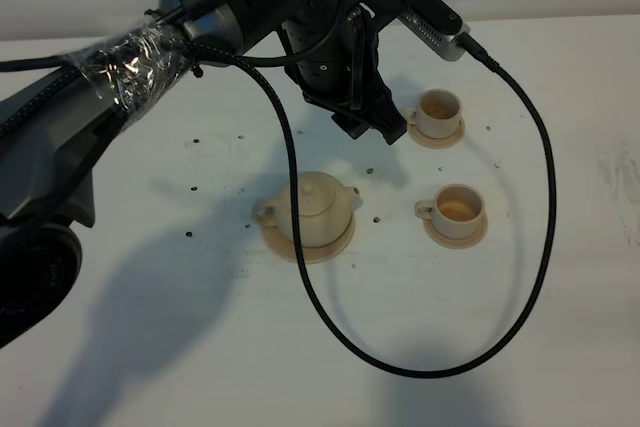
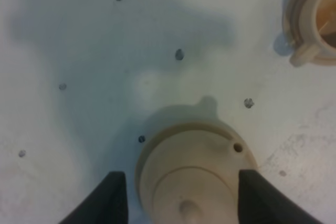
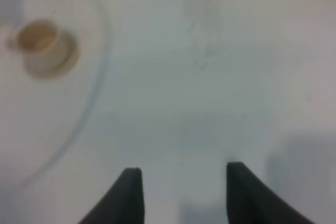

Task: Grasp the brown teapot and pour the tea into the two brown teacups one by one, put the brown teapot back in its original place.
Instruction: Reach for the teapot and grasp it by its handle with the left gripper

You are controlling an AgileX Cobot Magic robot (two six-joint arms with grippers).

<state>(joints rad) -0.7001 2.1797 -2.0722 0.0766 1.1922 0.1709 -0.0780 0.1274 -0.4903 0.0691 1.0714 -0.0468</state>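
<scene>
The brown teapot (image 1: 312, 209) stands upright with its lid on, resting on the wide saucer that is its original place (image 1: 300, 247). To its right are the two brown teacups on small saucers, one farther back (image 1: 438, 112) and one nearer (image 1: 455, 209); both look brownish inside. My left gripper (image 1: 370, 129) hangs open in the air behind the teapot, holding nothing. In the left wrist view the teapot lid (image 2: 194, 182) lies between the spread fingers of the left gripper (image 2: 179, 174), with a teacup (image 2: 315, 24) off to one side. My right gripper (image 3: 182, 167) is open and empty, with a teacup (image 3: 44, 45) far from it.
A black cable (image 1: 540, 247) runs from the left wrist camera in a wide loop over the white table (image 1: 150, 347), passing right of the cups and in front of the teapot. Small dark specks (image 1: 189, 234) dot the tabletop left of the teapot.
</scene>
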